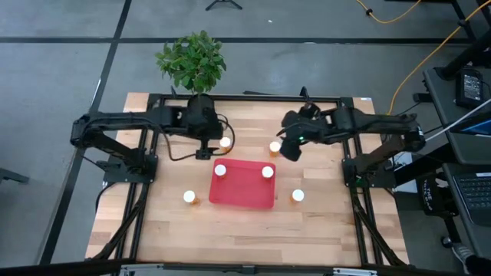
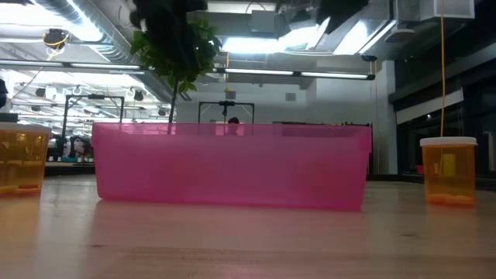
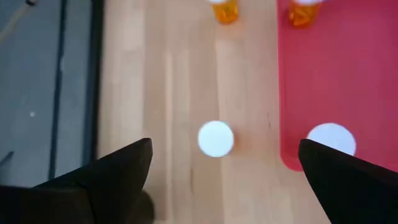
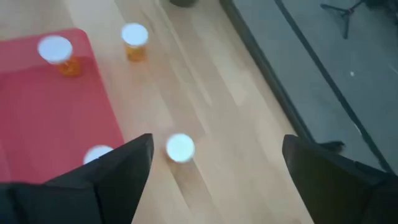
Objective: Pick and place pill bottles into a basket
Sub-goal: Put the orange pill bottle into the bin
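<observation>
The red tray [image 1: 242, 184] lies mid-table, with two amber white-capped bottles standing in it at its far corners [image 1: 220, 170] [image 1: 268, 172]. Two more bottles stand on the table just beyond its far edge [image 1: 225, 142] [image 1: 275, 147]. One stands on the table left of the tray [image 1: 189, 197] and one right of it [image 1: 298, 196]. My left gripper [image 1: 203, 152] is open and empty above the table, with the far-left bottle's cap [image 3: 216, 138] showing between its fingers. My right gripper [image 1: 291, 150] is open and empty above the table, just right of the far-right bottle [image 4: 180, 148].
A potted green plant [image 1: 192, 61] stands at the table's far edge behind the left arm. In the low view the tray's near wall [image 2: 232, 167] hides the bottles inside, and the two outer bottles [image 2: 19, 163] [image 2: 448, 170] flank it. Bare wood lies along the near edge.
</observation>
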Motion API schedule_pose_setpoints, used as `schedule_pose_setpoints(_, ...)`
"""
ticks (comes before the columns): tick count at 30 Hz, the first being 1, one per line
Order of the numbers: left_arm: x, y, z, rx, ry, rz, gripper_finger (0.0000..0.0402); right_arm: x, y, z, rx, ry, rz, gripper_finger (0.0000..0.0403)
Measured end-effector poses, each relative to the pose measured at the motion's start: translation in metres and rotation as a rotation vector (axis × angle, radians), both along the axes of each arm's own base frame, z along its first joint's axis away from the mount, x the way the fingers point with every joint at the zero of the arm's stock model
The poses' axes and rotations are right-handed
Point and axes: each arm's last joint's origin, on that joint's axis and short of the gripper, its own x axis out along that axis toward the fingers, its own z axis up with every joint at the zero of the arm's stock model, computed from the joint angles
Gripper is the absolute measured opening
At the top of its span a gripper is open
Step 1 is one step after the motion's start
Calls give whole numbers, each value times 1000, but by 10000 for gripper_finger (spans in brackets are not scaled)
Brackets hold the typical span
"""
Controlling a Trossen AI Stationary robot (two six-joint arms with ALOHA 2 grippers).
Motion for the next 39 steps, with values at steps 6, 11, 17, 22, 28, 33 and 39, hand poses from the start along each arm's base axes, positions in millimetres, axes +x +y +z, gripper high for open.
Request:
schedule_pose_setpoints(6, 13, 11, -39, -48, 14, 4, 398, -13, -2, 6, -32, 25, 6, 358)
schedule_pose_setpoints(11, 23, 25, -58, -50, 57, 33, 398, -14, -2, 6, -71, 62, 65, 358)
schedule_pose_setpoints(17, 34, 41, -82, -126, 107, 25, 398, -15, -3, 6, -110, 95, 81, 358)
schedule_pose_setpoints(22, 39, 53, -100, -175, 141, 35, 398, -16, -4, 5, -129, 124, 111, 358)
schedule_pose_setpoints(28, 41, 69, -117, -203, 177, 52, 398, -16, -4, 6, -172, 152, 139, 358)
schedule_pose_setpoints(33, 42, 80, -125, -236, 168, 75, 397, -17, -7, 6, -194, 166, 132, 358)
schedule_pose_setpoints(39, 42, 88, -134, -263, 173, 100, 397, -17, -13, 6, -196, 176, 116, 358)
